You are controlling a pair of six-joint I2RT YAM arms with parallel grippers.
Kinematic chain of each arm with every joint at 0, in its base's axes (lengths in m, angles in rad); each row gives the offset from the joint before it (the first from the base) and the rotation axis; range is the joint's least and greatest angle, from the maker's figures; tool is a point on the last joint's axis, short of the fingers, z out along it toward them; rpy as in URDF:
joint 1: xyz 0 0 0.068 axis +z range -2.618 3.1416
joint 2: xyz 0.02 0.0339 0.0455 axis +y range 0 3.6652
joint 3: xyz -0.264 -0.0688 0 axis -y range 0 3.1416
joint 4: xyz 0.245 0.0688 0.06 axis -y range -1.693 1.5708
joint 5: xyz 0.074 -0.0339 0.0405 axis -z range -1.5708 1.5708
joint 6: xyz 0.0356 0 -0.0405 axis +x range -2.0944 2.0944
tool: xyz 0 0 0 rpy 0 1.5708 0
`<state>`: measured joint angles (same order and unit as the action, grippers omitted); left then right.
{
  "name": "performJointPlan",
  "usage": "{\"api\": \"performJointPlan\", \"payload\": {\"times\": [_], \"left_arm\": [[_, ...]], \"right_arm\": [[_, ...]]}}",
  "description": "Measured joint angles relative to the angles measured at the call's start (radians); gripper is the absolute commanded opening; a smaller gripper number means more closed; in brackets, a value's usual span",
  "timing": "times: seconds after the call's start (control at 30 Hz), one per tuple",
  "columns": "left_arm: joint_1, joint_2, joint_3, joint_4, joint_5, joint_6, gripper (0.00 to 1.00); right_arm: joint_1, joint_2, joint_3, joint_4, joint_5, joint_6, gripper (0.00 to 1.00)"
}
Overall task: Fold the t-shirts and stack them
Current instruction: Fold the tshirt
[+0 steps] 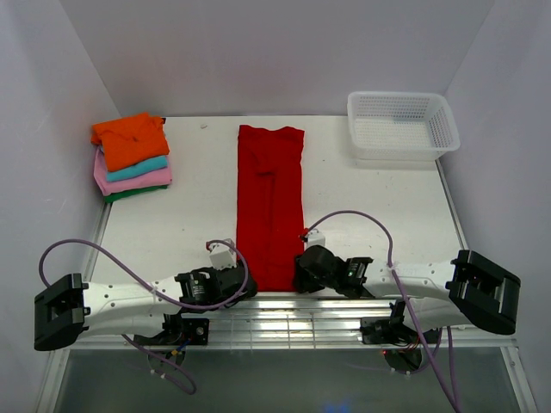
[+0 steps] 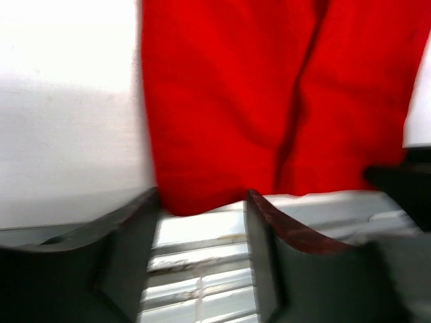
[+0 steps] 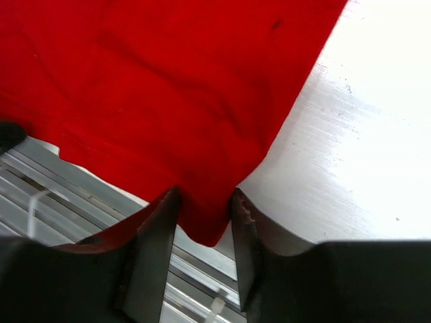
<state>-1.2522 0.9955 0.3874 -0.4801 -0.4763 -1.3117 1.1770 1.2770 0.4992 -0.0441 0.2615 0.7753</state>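
A bright red t-shirt point(image 1: 269, 206), folded into a long narrow strip, runs from the back of the table to its near edge. Both grippers sit at its near hem. My left gripper point(image 1: 244, 286) is at the left corner; in the left wrist view its jaws point(image 2: 202, 198) stand open with the red hem point(image 2: 202, 195) just at the fingertips. My right gripper point(image 1: 301, 262) is at the right corner; its jaws point(image 3: 202, 198) are apart with the red corner point(image 3: 209, 222) hanging between them. A stack of folded t-shirts point(image 1: 131, 157), orange on top, then teal, pink and dark green, sits at the back left.
A white mesh basket point(image 1: 402, 126) stands at the back right. White walls close in the table on the left, back and right. Metal rails point(image 1: 284, 314) run along the near edge under the grippers. Purple cables point(image 1: 103, 258) loop beside both arms.
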Motion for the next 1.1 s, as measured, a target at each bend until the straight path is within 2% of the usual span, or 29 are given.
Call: {"api": "performJointPlan", "payload": {"times": [0.07,0.1,0.17,0.27,0.4,0.73,1.1], "left_arm": [[0.0,0.0,-0.008,-0.006,-0.001,-0.008,0.52],[0.0,-0.002,-0.01,-0.01,0.002,-0.013,0.37],[0.0,-0.004,-0.019,-0.016,0.009,-0.019,0.26],[0.0,-0.004,-0.022,-0.025,0.022,-0.029,0.1],[0.0,0.003,-0.018,-0.024,0.028,-0.033,0.01],[0.0,0.072,0.035,-0.047,0.024,-0.024,0.0],[0.027,0.227,0.221,-0.224,-0.081,0.022,0.0]], "right_arm": [[0.003,0.001,0.0,-0.011,0.001,0.001,0.25],[0.005,0.002,0.0,-0.018,0.002,0.0,0.22],[0.006,0.002,0.0,-0.031,0.005,0.004,0.14],[0.011,0.002,0.002,-0.04,0.008,0.007,0.1],[0.017,0.001,0.006,-0.051,0.017,0.007,0.09],[0.019,0.003,0.036,-0.116,0.027,-0.001,0.08],[0.019,0.104,0.238,-0.21,0.101,-0.085,0.08]]}}
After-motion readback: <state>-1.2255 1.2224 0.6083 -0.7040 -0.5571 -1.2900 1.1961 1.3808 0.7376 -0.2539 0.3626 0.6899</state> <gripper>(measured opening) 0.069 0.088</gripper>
